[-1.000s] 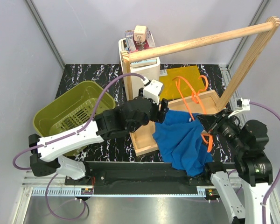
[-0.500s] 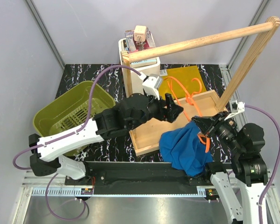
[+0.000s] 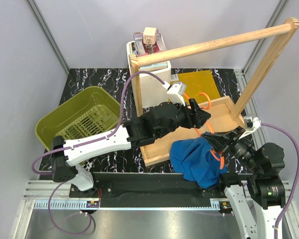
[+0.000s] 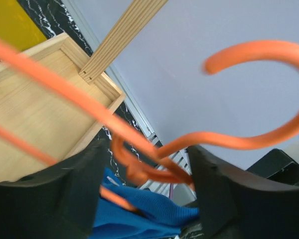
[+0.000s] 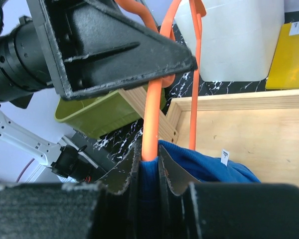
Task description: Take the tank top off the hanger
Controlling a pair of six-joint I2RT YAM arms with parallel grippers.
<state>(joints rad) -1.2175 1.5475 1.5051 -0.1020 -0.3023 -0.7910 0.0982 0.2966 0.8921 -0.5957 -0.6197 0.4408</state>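
The royal-blue tank top [image 3: 194, 159] is bunched at the near right, over the front corner of the wooden base. The orange hanger [image 3: 217, 153] sticks up out of it, hook toward the back. My right gripper [image 3: 215, 142] is shut on one hanger arm [image 5: 153, 114] where the blue fabric [image 5: 204, 164] wraps it. My left gripper [image 3: 203, 118] is open, its jaws on either side of the hanger's twisted neck [image 4: 229, 144], with blue fabric [image 4: 139, 209] below. In the left wrist view the gripper [image 4: 144, 184] does not pinch the neck.
A green basket [image 3: 77, 119] stands at the left. The wooden base frame [image 3: 159, 144] carries an upright and a rail [image 3: 214, 45] overhead. A white box [image 3: 152, 74] and a yellow mat [image 3: 197, 82] lie behind.
My left gripper has left the blue fabric and moved right to the hanger's neck. The tank top has gathered into a bunch at the right gripper. The hanger now stands steeper.
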